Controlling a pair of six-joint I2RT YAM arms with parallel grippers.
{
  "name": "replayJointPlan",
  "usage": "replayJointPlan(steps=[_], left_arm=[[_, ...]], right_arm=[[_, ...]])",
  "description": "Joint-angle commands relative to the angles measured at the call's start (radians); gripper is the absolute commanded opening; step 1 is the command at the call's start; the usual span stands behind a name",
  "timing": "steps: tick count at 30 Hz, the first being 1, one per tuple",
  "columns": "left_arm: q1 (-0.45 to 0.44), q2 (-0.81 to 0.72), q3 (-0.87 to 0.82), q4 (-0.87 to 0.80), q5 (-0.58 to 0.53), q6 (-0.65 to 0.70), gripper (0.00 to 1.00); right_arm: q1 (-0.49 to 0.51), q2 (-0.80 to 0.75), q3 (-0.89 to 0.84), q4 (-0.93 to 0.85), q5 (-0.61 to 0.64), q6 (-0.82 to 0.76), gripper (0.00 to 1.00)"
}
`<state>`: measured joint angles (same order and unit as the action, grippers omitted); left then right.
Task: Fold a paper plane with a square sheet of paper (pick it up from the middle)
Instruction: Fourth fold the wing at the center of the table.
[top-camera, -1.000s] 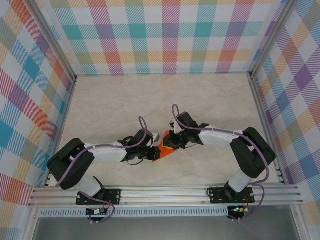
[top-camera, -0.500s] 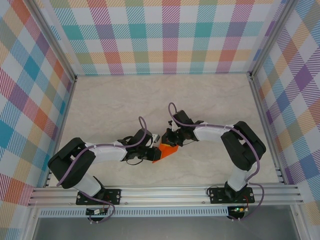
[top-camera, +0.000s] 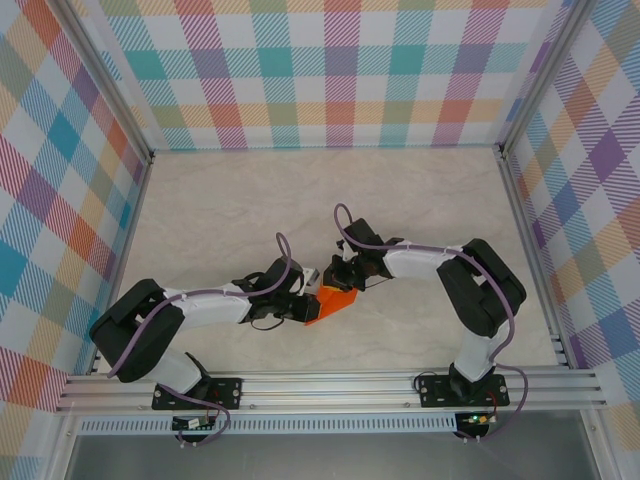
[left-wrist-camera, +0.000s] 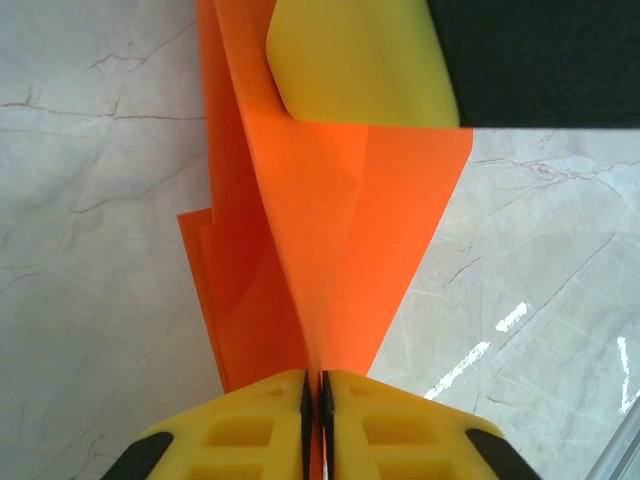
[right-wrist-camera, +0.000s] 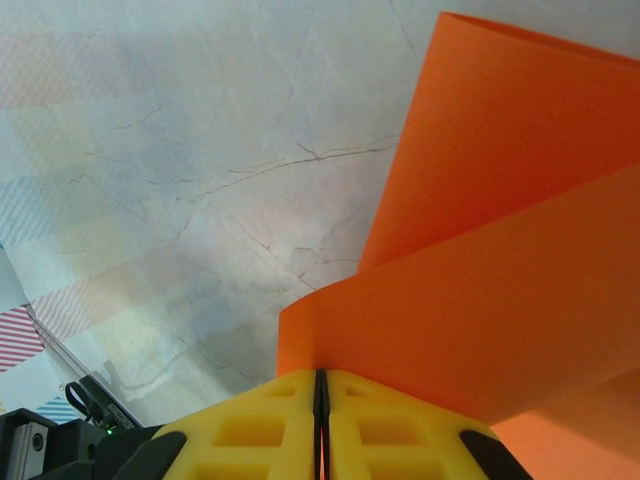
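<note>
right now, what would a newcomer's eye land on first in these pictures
The bright orange paper, folded and lying near the front middle of the pale marble table, stands out first. Both arms meet over it: the left fingers are pinched shut on a creased edge, and the right fingers are shut on a curling flap. The loud plaid walls frame it on three sides.
</note>
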<state>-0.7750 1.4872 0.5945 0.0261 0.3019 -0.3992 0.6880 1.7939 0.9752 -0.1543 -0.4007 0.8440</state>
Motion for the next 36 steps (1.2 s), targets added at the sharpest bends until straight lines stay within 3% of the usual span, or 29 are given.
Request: replayJointPlan(steps=[1, 18, 21, 26, 30, 36], left_arm=[[0.014, -0.016, -0.019, -0.018, -0.009, 0.01, 0.11], [0.098, 0.02, -0.053, 0.083, 0.168, -0.025, 0.07], [0.108, 0.026, -0.048, 0.067, 0.175, -0.022, 0.09], [0.108, 0.02, -0.039, 0.011, 0.146, 0.0, 0.2], [0.108, 0.007, -0.042, -0.005, 0.138, 0.013, 0.21], [0.108, 0.006, -0.045, 0.001, 0.147, 0.025, 0.1]], right_arm=[[-0.004, 0.018, 0.026, -0.028, 0.007, -0.016, 0.1], [-0.005, 0.056, 0.046, -0.072, 0.053, -0.035, 0.1], [-0.005, 0.066, 0.049, -0.077, 0.057, -0.033, 0.1], [-0.005, 0.069, 0.046, -0.074, 0.058, -0.028, 0.1], [-0.006, 0.056, 0.036, -0.077, 0.065, -0.027, 0.1], [-0.007, 0.02, 0.017, -0.081, 0.076, -0.021, 0.1]])
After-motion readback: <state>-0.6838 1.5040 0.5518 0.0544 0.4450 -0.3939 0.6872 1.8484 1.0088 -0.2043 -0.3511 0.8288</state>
